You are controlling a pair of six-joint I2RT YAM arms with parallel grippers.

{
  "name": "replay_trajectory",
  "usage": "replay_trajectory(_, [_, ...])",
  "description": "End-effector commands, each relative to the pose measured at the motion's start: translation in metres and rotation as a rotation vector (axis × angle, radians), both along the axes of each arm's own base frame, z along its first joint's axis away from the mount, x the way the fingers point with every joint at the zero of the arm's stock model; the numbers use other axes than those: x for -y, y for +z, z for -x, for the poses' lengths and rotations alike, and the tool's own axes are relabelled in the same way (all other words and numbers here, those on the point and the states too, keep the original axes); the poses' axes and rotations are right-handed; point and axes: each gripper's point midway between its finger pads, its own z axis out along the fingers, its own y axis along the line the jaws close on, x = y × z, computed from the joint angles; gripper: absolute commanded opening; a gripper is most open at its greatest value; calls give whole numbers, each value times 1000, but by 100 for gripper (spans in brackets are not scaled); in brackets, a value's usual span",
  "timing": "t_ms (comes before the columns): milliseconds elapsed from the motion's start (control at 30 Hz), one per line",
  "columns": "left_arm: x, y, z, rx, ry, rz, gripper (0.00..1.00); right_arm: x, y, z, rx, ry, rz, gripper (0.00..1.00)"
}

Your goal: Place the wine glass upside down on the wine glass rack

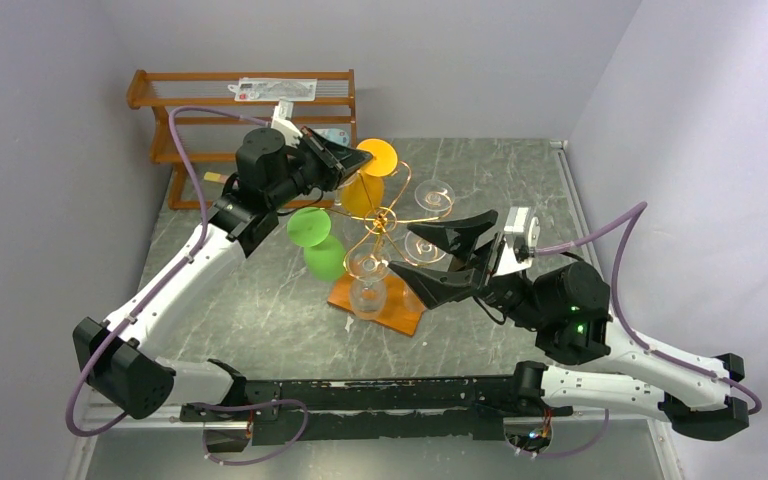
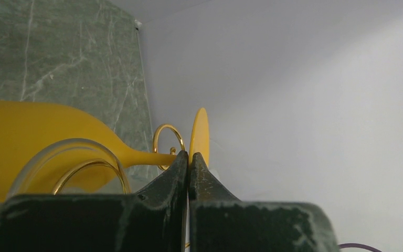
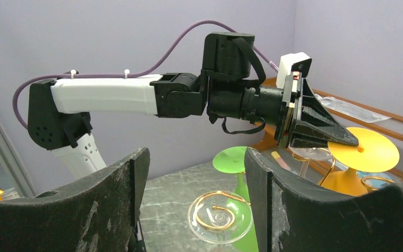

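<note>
Pinched-closed left hand [image 2: 189, 158] has its tips at the foot of yellow wine glass [image 2: 42, 131], stem running off to its left through wine glass rack [image 1: 405, 315]; right hand [image 3: 197, 157] wide, empty, farther.

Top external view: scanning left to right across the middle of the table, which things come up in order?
Green wine glass → yellow wine glass → the clear wine glass farthest right → right arm's white wrist camera.
</note>
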Motion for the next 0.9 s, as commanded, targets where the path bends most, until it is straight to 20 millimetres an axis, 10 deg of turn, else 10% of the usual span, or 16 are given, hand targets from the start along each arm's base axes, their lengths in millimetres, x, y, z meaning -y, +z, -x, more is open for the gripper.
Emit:
replay_trajectory(0, [4,15,12,31,-53,2,5,4,2,0,2,-6,-20,70])
replay_trajectory(867, [51,21,24,69,-215,-3,5,9,-2,0,-7,-14,-26,70])
